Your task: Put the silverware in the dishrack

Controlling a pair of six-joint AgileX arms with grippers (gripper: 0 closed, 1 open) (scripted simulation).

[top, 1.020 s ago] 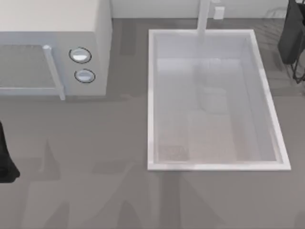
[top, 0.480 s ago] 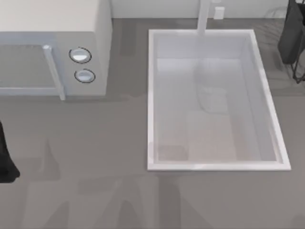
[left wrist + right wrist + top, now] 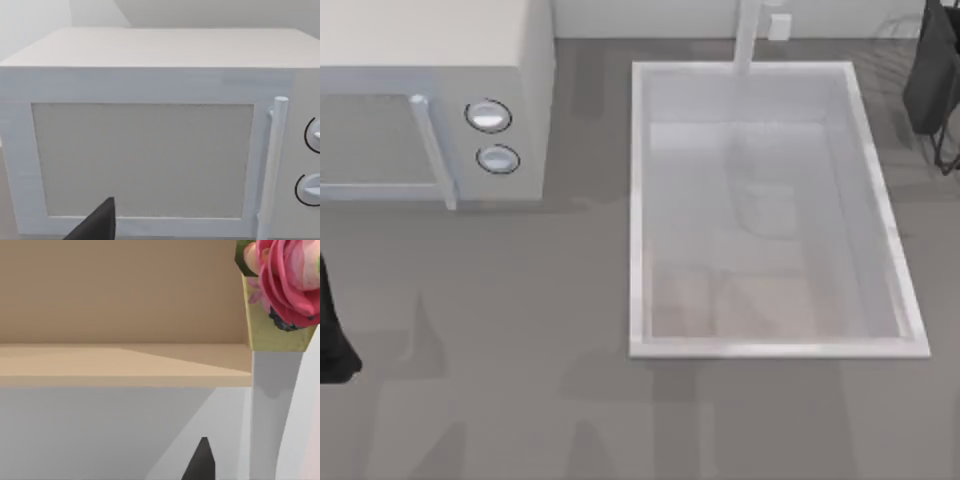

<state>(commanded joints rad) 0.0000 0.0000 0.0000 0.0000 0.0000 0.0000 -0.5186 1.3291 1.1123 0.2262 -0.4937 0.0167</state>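
Red-pink flowers stand close up in the right wrist view, in a yellow pot on a white upright running down out of the picture. A dark piece of my right gripper point(image 3: 201, 462) rises beside the upright, a little apart from it. In the top view the dark wire dishrack stands at the far right back corner. My left arm point(image 3: 330, 325) is parked at the table's left edge, with its gripper point(image 3: 100, 222) facing the microwave door.
A white microwave point(image 3: 440, 90) fills the back left. The big white sink basin point(image 3: 638, 200) sits in the middle, with a faucet point(image 3: 748, 35) at its back rim. Grey countertop point(image 3: 520, 400) stretches across the front. A beige wall and ledge point(image 3: 125, 360) lie behind the flowers.
Neither arm has moved. Only the faint shading on the sink floor and countertop has shifted.
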